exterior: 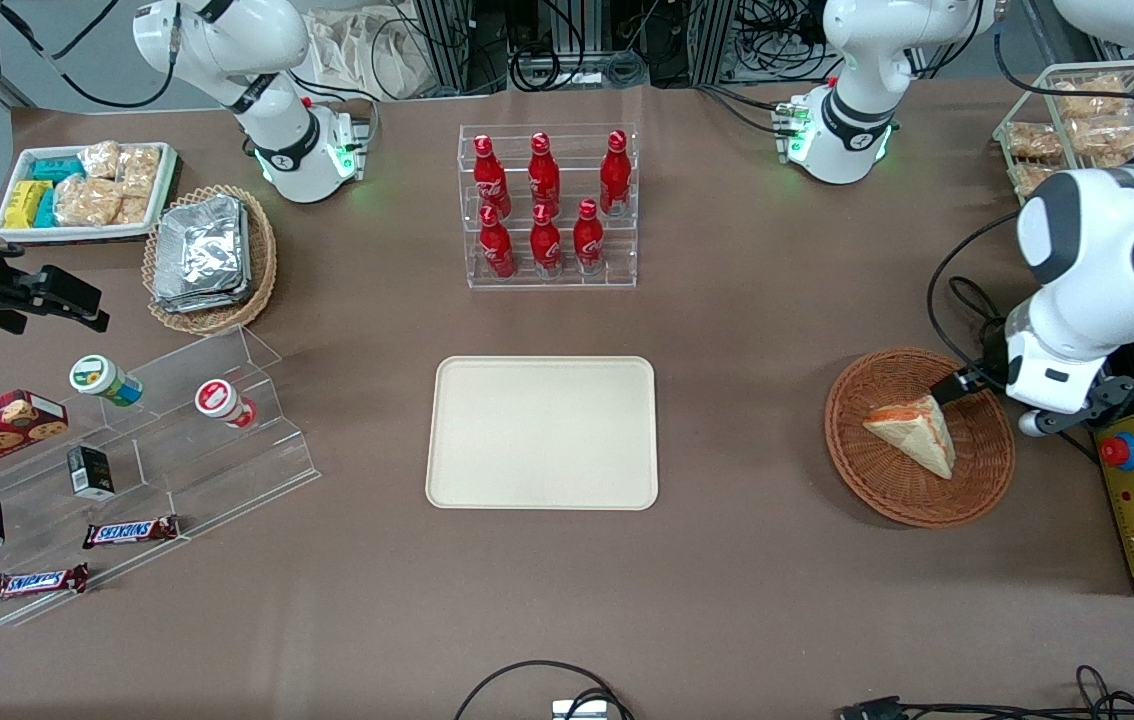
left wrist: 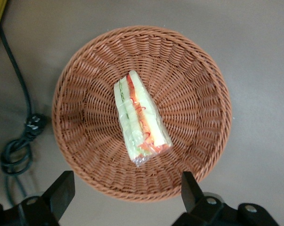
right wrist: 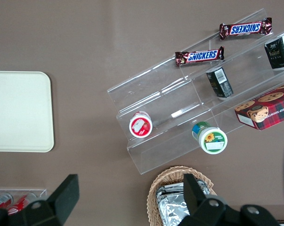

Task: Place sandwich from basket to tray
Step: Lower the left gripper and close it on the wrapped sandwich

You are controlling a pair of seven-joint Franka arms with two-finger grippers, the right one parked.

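Observation:
The sandwich (exterior: 917, 432), a wrapped pale wedge with orange-red and green filling, lies in the round reddish-brown wicker basket (exterior: 867, 480) toward the working arm's end of the table. The cream-beige tray (exterior: 542, 432) lies flat at the table's middle, bare. My left gripper (exterior: 955, 388) hovers above the basket's rim, slightly farther from the front camera than the sandwich. In the left wrist view the sandwich (left wrist: 139, 117) lies in the middle of the basket (left wrist: 193, 94), and the gripper (left wrist: 126, 193) is open and empty, its fingers (left wrist: 61, 190) spread wider than the sandwich.
A black cable (left wrist: 19, 141) and a yellow control box with a red button (exterior: 1132, 490) lie beside the basket. A rack of red bottles (exterior: 547, 205) stands farther from the front camera than the tray. A clear stepped shelf (exterior: 157, 450) with snacks stands toward the parked arm's end.

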